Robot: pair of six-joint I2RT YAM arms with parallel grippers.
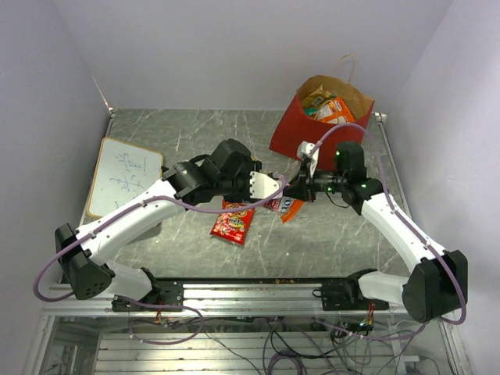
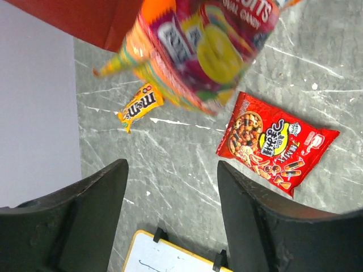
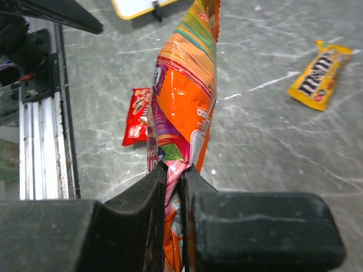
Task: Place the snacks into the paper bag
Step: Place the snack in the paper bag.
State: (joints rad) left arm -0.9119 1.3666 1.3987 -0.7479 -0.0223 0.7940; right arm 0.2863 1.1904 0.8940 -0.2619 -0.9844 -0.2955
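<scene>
At the far left the white board (image 1: 125,176) lay flat on the table (image 1: 187,133), its blue handwriting too small for me to read. The left gripper (image 2: 171,170) hung with its jaws spread wide and nothing between them. It looked down on two snacks lying loose. One was a yellow M&M's pack (image 2: 139,106), the brand plain to read. The other was a red packet (image 2: 275,141) picturing mixed crackers, whose bold script I could not make out. I judged the left arm had just handed a pack over to the right gripper.

Just right of it, the right gripper (image 3: 173,167) was clamped on one edge of an orange candy pack (image 3: 184,96), held clear of the table near its middle. Pinching the flat edge, I reckoned, gave the fingers a firm hold on the thin foil. Through the left wrist I caught "CANDY" and parts of other words on it.

At the far right stood the paper bag (image 1: 324,117), red, with its mouth open upward and a handle raised. Orange packets (image 1: 332,109) were already inside. The held pack was well apart from it.
</scene>
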